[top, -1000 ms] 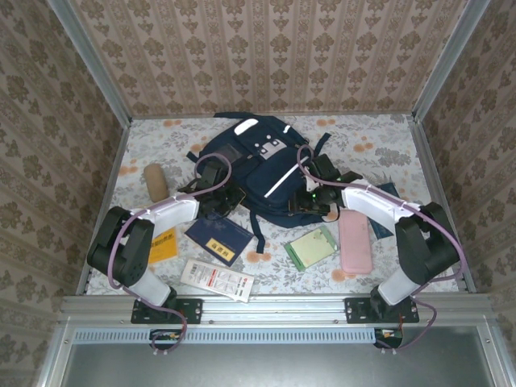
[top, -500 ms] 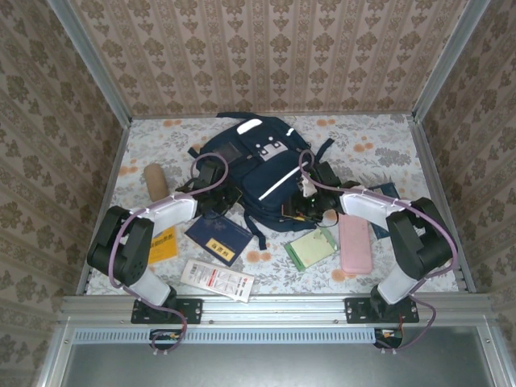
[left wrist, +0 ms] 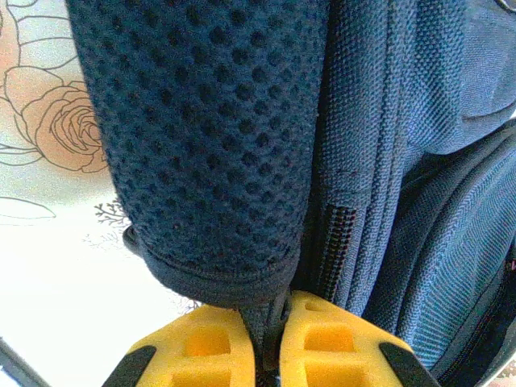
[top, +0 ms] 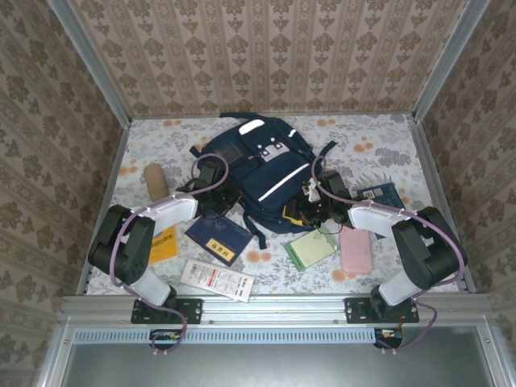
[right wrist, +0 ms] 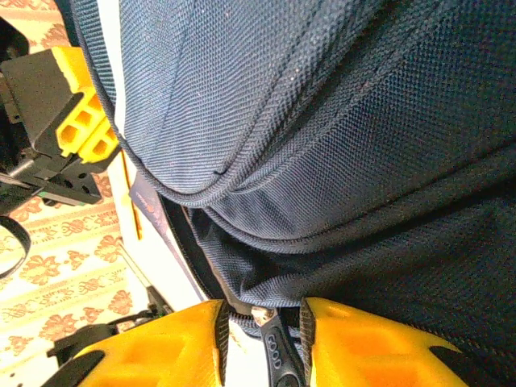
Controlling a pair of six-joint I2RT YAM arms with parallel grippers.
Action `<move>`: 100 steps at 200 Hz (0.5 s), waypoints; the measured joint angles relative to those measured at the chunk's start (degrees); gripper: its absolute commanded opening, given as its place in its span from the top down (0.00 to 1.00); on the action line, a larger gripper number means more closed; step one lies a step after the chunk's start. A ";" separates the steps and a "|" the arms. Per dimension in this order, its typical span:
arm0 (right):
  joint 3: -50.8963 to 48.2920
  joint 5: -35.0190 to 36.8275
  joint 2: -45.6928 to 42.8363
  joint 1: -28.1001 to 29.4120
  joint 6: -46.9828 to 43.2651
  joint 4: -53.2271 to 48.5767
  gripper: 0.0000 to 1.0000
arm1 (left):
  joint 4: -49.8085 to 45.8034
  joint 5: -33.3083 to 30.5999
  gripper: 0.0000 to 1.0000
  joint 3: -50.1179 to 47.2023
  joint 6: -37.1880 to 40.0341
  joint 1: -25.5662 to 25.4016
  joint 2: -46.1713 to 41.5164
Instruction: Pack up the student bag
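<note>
The bag (top: 260, 171) lies in the middle of the table (top: 379, 141). The left gripper (left wrist: 272, 310) is clamped on the bag's left edge, its yellow fingers pressed together on the hem of a mesh strap (left wrist: 210, 161). The right gripper (right wrist: 262, 318) is at the bag's near right corner, jaws slightly apart with a zipper pull (right wrist: 274, 343) between them and a gap on one side. A green notebook (top: 310, 247) and a pink case (top: 355, 248) lie nearby.
</note>
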 measured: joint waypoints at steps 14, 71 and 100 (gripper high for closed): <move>-0.92 -0.85 -0.31 -0.02 1.27 1.46 0.68 | -0.02 0.02 1.00 0.00 0.00 0.02 0.02; -1.14 -0.61 -1.25 0.46 -1.20 -1.86 0.68 | -0.02 0.20 1.00 0.00 0.02 0.00 0.07; 0.63 2.03 -3.08 2.34 -6.78 -9.18 0.67 | -0.04 0.20 1.00 0.00 0.02 0.00 0.07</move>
